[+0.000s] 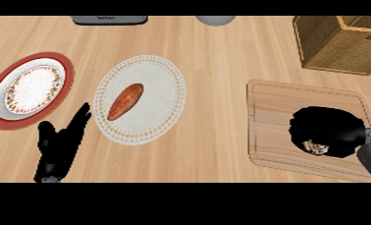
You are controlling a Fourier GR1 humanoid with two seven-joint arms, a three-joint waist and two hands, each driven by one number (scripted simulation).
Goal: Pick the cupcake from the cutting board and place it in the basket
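A: In the head view, why is the right hand (325, 131) set down on the board (272, 121)?

B: Its fingers are curled over the cupcake (316, 147), of which only a pale, ridged scrap is seen under the palm. The cupcake is thus taken to be grasped and not yet lifted, since the hand is seen low over the board's near right part.

A: And the basket (330, 42)?

B: It is found at the far right corner, just behind the board. A lift and a carry away from the robot would be called for, by judgement.

A: The left hand (62, 145)?

B: It is held open, fingers straight, at the lower left; nothing is held. It is judged to be resting.

A: Materials?

B: The board is pale wood with rounded corners and a grooved border; the basket is woven and brown. A smooth orange sweet potato (125, 101) is laid on a white placemat (156, 71) with a dotted rim. A red-rimmed plate (62, 64) with a patterned band lies at far left.
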